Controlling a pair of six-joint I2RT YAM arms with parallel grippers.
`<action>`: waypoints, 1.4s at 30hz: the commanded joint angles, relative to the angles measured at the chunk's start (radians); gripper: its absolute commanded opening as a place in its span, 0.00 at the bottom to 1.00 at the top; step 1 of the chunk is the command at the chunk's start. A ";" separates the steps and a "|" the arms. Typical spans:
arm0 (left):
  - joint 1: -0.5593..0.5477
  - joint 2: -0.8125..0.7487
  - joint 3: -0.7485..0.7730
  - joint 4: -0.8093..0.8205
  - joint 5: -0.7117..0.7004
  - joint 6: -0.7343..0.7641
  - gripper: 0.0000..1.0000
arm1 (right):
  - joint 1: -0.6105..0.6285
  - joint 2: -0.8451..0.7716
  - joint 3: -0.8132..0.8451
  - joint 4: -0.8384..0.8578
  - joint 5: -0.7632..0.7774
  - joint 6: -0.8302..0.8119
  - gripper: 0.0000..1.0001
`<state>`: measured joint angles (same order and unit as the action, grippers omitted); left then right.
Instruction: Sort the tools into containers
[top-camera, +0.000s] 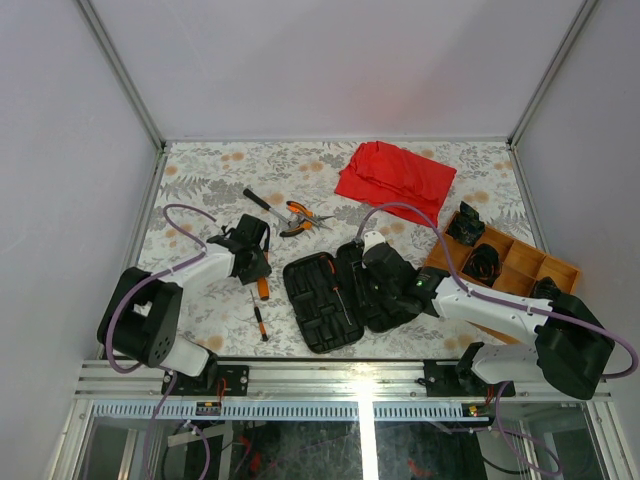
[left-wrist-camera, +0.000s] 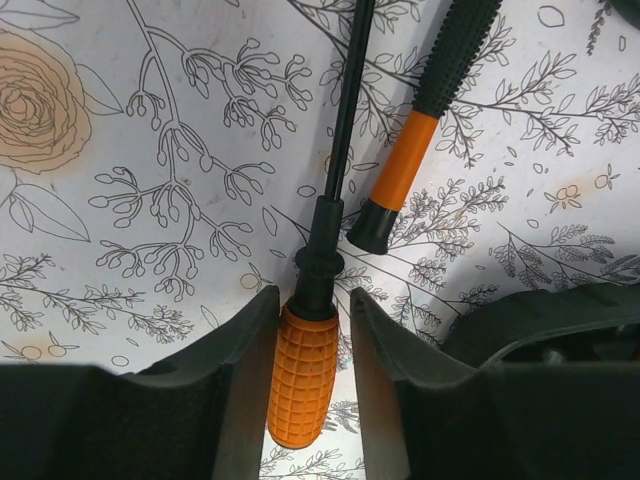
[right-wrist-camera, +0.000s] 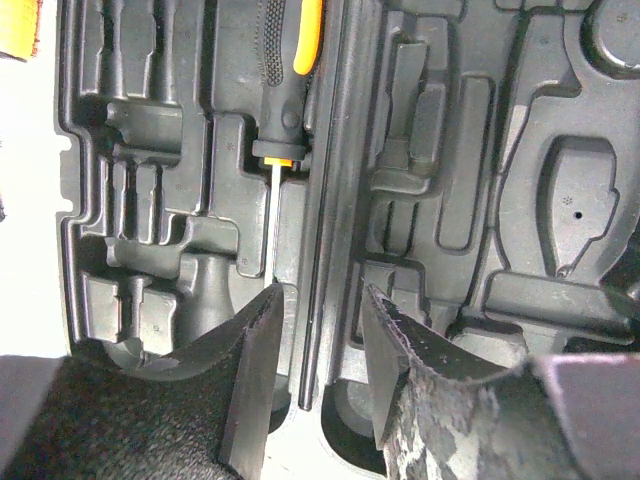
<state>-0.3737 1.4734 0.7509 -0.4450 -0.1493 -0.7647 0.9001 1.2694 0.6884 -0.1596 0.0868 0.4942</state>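
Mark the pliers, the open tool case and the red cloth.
pliers (top-camera: 306, 218), top view, where the orange handles meet
tool case (top-camera: 310, 300), top view, bare moulded tray of its left half
red cloth (top-camera: 395, 175), top view, middle of the fabric

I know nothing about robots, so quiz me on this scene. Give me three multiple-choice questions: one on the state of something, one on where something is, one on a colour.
1. The black tool case is: A shut and latched; B lying open; C standing on edge.
2. The red cloth lies: A at the far side of the table; B inside the case; C beneath the case.
3. The screwdriver handle between the fingers of the left gripper is: A blue; B green; C orange.

Answers: B, its moulded slots face upward; A, it sits beyond the case, away from the arms; C, the ribbed grip is plainly orange in the left wrist view.
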 joint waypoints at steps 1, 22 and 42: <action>-0.006 0.013 -0.010 0.035 0.010 0.006 0.30 | -0.008 -0.022 0.002 0.021 0.012 0.003 0.44; -0.340 -0.228 0.036 -0.088 -0.107 -0.260 0.05 | -0.008 -0.278 -0.041 -0.058 0.335 0.138 0.41; -0.782 -0.021 0.078 0.085 -0.236 -0.650 0.02 | -0.008 -0.397 -0.114 -0.082 0.367 0.204 0.41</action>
<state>-1.1484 1.4361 0.8017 -0.4152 -0.3332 -1.3682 0.8974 0.9012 0.5858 -0.2562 0.4088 0.6704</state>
